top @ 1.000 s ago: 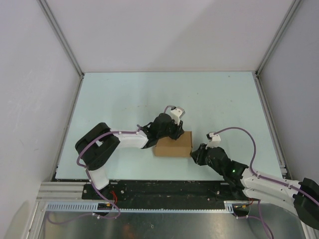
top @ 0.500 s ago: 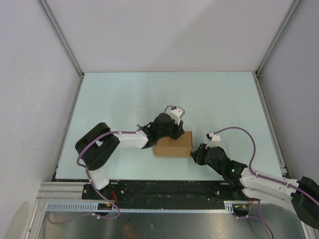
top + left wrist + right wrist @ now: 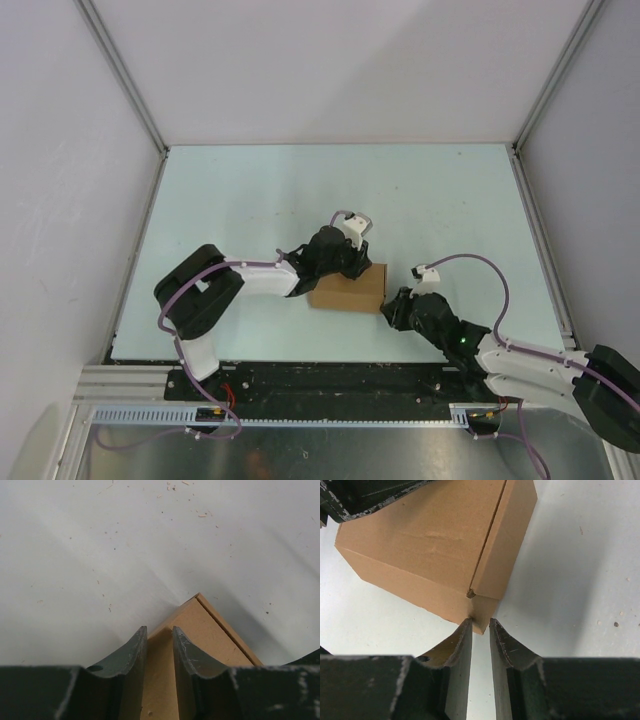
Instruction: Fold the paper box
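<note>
From above, bare table (image 3: 250, 200) surrounds the paper box (image 3: 352, 292). The left arm lies stretched sideways, the left gripper (image 3: 347, 268) tipped down onto the box's far edge. The right gripper (image 3: 393, 308) sits low at the box's end, and the short side runs between the two. At the left wrist, cardboard fills the slit between the fingers (image 3: 131, 652); whether it is gripped I cannot tell. At the right wrist, the box's corner meets the slightly parted fingertips (image 3: 464, 635); I cannot tell if it is pinched.

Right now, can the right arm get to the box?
Probably yes. The right gripper sits right at a corner of the box with nothing in between; the left gripper is at the other side, out of the way.
</note>
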